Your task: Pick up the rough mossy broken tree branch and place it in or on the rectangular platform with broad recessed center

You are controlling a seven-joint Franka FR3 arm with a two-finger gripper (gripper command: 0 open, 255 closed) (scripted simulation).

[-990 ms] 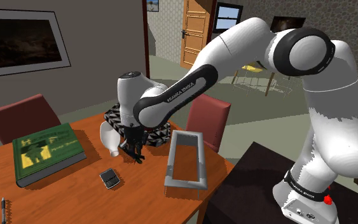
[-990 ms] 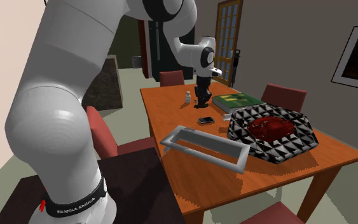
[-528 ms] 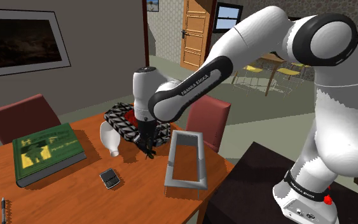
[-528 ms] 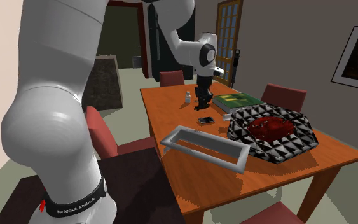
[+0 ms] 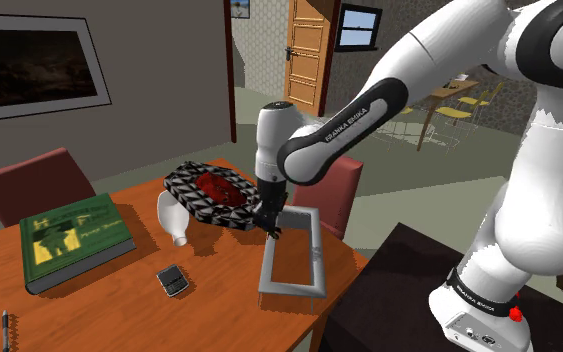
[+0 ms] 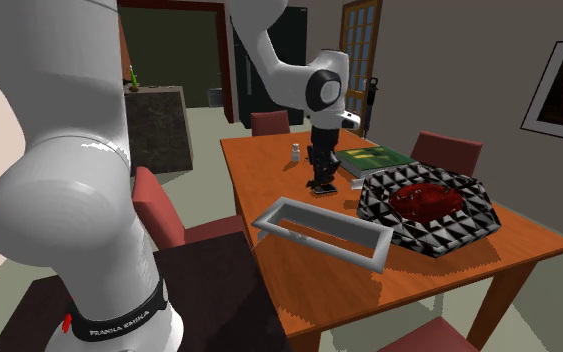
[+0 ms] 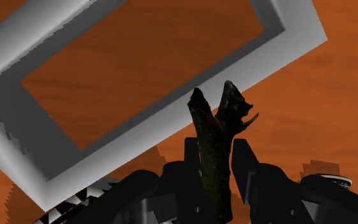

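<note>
The branch point(image 7: 214, 141) is a dark, rough, forked stick, clasped upright between my black fingers point(image 7: 246, 167). My gripper point(image 5: 270, 226) is shut on it and hovers above the table by the far end of the grey rectangular platform point(image 5: 291, 290). In the wrist view the platform's rim point(image 7: 152, 119) lies just beyond the branch tip, its recessed centre showing the orange table. In the second exterior view the gripper point(image 6: 321, 178) hangs beyond the platform point(image 6: 314, 240).
A black patterned bowl point(image 5: 214, 190) with a red inside stands close behind the gripper. A white bottle point(image 5: 172, 220), a small black phone point(image 5: 172, 280), a green book point(image 5: 74, 240) and a pen point(image 5: 6, 325) lie to the shoulder view's left. Red chairs ring the table.
The arm has swung toward the shoulder view's right with the branch, from beside the white bottle to the platform's far end. The black bowl is now uncovered.
</note>
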